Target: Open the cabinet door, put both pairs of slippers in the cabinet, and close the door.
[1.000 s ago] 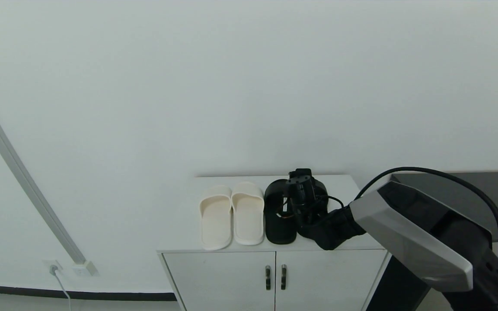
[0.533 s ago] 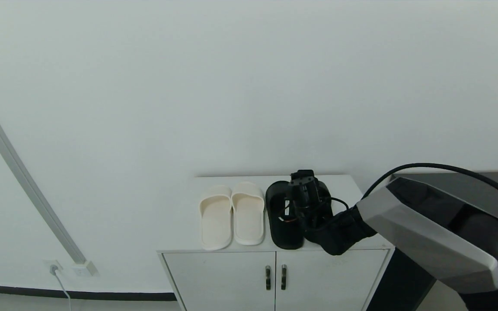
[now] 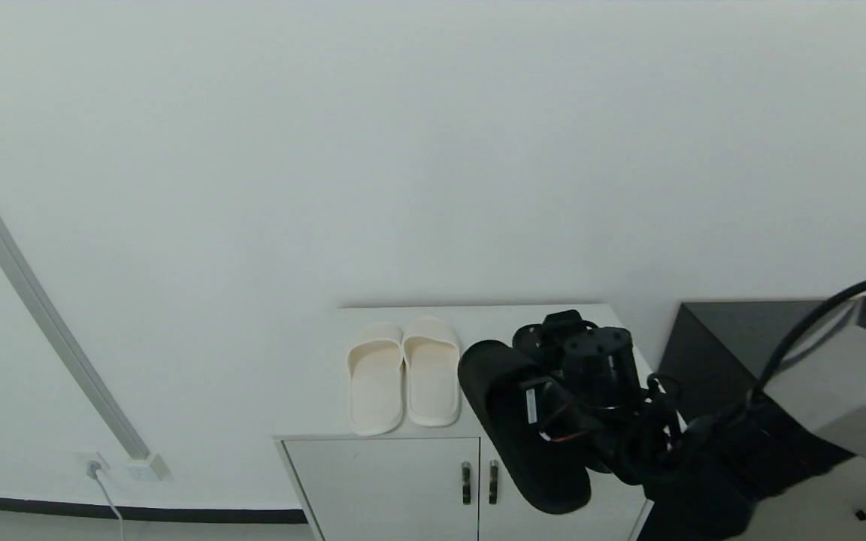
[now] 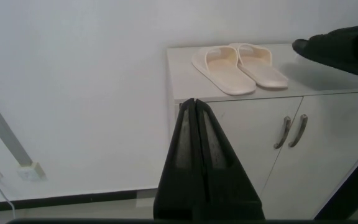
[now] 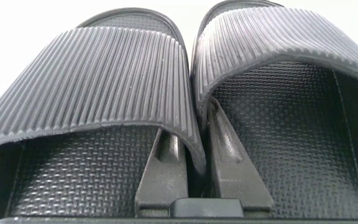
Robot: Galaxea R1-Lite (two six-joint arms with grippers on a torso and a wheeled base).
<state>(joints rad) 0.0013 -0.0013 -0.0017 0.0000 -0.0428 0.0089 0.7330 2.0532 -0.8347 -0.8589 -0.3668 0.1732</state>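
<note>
Black slippers in the air, cabinet doors closed

Black slippers (image 3: 523, 421) hang as a pair from the right gripper (image 5: 193, 162), clear of the cabinet (image 3: 324, 391) top and out in front of its right door. They tilt with toes toward the far wall and heels low, nearer the robot. In the right wrist view the two fingers (image 5: 160, 174) sit under the ribbed straps, pinching the inner edges of both straps together between them.

Cream slippers (image 3: 403, 376) lie side by side on the left half of the cabinet top, flat, toes toward the far wall, touching each other along their inner edges. Both doors (image 3: 380, 481) below are closed, and their two dark handles (image 3: 466, 482) stand upright, just beside each other at the centre seam.

Off to the left of the cabinet and higher than its top, the left gripper (image 4: 195, 109) has its jaws pressed together with nothing between them.

A dark unit (image 3: 711, 338) stands to the right of the cabinet, and a wall socket (image 3: 91, 466) with a cable plugged in sits low on the wall at far left.
</note>
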